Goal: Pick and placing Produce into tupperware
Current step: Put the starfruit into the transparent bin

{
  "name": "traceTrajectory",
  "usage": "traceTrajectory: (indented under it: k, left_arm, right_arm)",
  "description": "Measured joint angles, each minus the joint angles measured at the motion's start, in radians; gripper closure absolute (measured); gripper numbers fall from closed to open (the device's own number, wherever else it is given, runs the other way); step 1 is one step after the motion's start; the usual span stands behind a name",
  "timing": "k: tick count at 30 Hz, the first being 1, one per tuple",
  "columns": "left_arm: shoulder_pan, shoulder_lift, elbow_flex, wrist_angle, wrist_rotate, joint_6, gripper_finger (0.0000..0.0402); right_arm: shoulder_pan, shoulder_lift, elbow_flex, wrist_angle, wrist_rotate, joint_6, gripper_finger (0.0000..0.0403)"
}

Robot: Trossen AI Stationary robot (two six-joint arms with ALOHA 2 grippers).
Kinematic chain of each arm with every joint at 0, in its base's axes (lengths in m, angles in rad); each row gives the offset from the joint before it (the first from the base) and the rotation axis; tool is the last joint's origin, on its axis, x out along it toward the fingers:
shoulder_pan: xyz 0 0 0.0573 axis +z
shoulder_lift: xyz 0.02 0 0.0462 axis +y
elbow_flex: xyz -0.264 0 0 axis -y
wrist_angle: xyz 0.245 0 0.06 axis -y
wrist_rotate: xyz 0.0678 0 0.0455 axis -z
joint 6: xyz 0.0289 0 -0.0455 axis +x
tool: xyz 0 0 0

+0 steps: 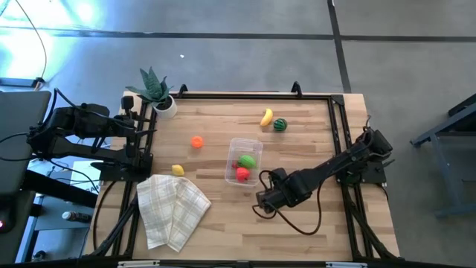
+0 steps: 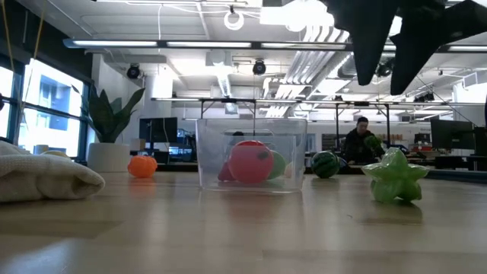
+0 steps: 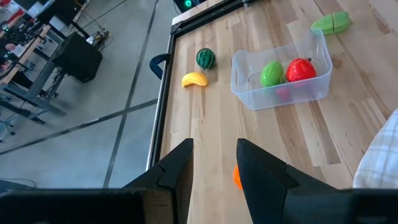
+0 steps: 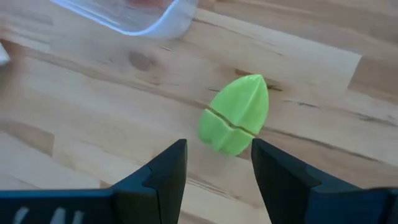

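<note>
Right gripper [image 4: 214,171] hovers open above light green produce [image 4: 235,114], hiding it overhead

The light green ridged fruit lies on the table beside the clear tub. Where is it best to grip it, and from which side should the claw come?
Probably from above, across its narrow middle. The green fruit lies flat on the bare table, long and tapering to a point, with lengthwise ridges. The right claw hangs open just over it, fingers either side of its width. The tub is close but apart, so a straight descent seems clear.

Bright ceiling strip lights [image 2: 304,15] glare in the low view; blurred tabletop [image 2: 228,236] foreground, soft shadows.
</note>
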Motion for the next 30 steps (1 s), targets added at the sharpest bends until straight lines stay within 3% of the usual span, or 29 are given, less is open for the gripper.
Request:
traceTrajectory:
  k: [14,23,30]
  left_arm:
    - [0.000,0.000,0.000,0.000,0.000,0.000,0.0289]
    - [0.000,0.000,0.000,0.000,0.000,0.000,0.0289]
    - [0.000,0.000,0.000,0.000,0.000,0.000,0.0289]
  right_arm:
    - [0.006,0.007,0.000,-0.006,0.033,0.212,0.0231]
    - [0.005,0.081,0.000,0.021,0.041,0.510,0.0231]
    - [-0.009,0.129,-0.001,0.079,-0.014,0.665,0.0231]
